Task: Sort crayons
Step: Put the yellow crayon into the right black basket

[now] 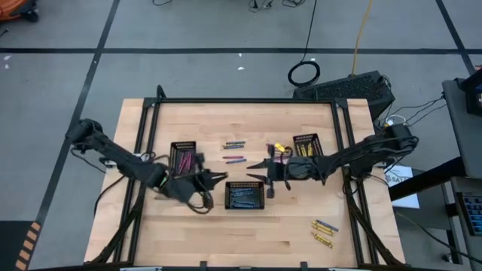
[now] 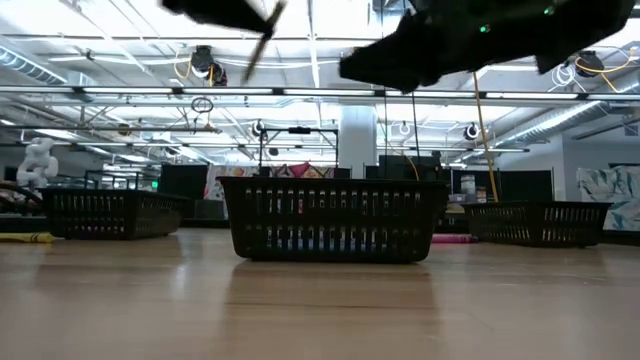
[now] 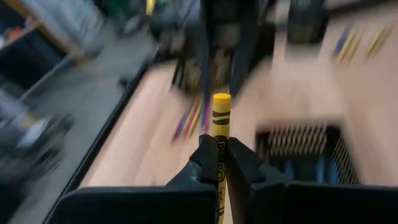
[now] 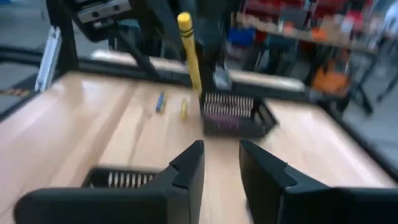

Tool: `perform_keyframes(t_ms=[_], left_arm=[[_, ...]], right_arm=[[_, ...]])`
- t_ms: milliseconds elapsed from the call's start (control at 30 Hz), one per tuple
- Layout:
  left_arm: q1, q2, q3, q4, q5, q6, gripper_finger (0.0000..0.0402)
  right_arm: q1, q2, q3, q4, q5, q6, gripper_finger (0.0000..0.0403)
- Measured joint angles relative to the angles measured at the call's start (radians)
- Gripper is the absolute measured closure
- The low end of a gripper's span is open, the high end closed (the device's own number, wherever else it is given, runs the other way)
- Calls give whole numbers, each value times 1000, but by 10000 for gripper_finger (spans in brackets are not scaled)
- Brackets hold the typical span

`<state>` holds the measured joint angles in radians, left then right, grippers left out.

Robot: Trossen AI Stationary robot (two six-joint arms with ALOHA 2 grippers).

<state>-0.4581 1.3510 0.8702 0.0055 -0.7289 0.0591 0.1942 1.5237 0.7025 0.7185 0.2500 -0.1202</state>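
Note:
My left gripper (image 1: 218,178) (image 3: 221,148) is shut on a yellow crayon (image 3: 221,112) above the table, between the left tray (image 1: 183,156) and the middle tray (image 1: 245,196). The crayon also shows in the right wrist view (image 4: 188,50). My right gripper (image 1: 257,171) (image 4: 221,158) is open and empty, just to the right of it, above the middle tray's far edge. The left tray holds pink and purple crayons, the middle one blue crayons, the right tray (image 1: 305,144) yellow ones. My left gripper pinches the yellow crayon between its two fingers, on the crayon's back part (image 3: 221,142). The crayon stands roughly upright across the fingers and its flat end (image 3: 221,99) sticks up above them. It is lifted clear of the table.
Loose crayons lie on the table near the far middle (image 1: 233,144) (image 1: 233,159), by the right tray (image 1: 279,149) and toward the near right (image 1: 324,226) (image 1: 322,240). In the low view the middle tray (image 2: 330,220) stands in front, with the other two trays (image 2: 110,212) (image 2: 540,222) behind.

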Motion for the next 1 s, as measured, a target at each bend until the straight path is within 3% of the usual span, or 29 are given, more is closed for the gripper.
perform_keyframes(t_ms=[133,300,400,600,1000], left_arm=[[120,5,-87,448,200,109,400],[207,5,-182,827,334,137,400],[231,5,-201,891,383,122,400],[236,5,-207,950,389,96,400],[235,5,-207,976,391,78,400]], right_arm=[[-2,85,0,222,-22,-128,286],[-2,116,0,360,-16,-148,274],[-4,116,0,407,-10,-133,275],[-6,116,27,462,91,-128,285],[-6,116,97,452,11,-132,289]])
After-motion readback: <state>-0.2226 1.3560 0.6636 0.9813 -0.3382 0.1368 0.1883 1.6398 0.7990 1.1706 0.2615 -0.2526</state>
